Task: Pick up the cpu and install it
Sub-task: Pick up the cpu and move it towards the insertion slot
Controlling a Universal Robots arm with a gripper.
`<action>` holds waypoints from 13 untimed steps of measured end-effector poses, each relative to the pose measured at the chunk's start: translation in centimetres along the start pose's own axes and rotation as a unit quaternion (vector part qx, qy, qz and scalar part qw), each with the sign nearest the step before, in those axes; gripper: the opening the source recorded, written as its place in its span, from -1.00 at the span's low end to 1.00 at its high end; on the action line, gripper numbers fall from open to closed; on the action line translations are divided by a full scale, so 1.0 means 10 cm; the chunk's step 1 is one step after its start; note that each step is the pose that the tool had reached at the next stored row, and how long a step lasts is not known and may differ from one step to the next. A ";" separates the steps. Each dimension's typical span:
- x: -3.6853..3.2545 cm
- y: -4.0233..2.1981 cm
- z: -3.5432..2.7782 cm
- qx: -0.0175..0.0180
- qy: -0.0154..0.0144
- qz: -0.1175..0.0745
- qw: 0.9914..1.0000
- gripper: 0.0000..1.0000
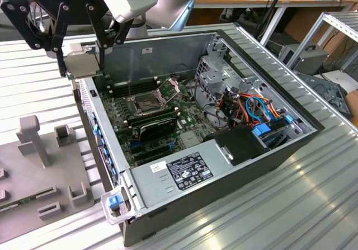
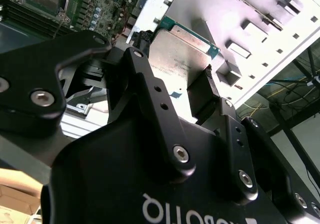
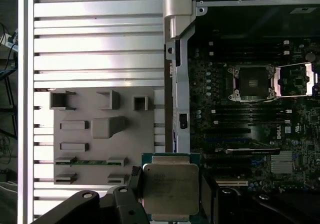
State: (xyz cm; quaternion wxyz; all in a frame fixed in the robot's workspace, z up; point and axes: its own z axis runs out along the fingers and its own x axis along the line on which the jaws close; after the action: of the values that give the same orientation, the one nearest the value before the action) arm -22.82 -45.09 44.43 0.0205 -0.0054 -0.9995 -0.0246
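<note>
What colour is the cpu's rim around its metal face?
The cpu rim is green; first wrist view.
</note>
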 end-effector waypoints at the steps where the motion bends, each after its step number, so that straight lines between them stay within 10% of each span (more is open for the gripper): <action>1: -0.011 0.000 0.000 0.000 0.000 0.000 1.000 0.09; 13: -0.199 0.002 -0.004 0.000 0.000 0.000 1.000 0.09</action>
State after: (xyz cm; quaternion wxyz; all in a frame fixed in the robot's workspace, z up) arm -20.83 -45.10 44.39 0.0205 -0.0054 -0.9995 -0.0246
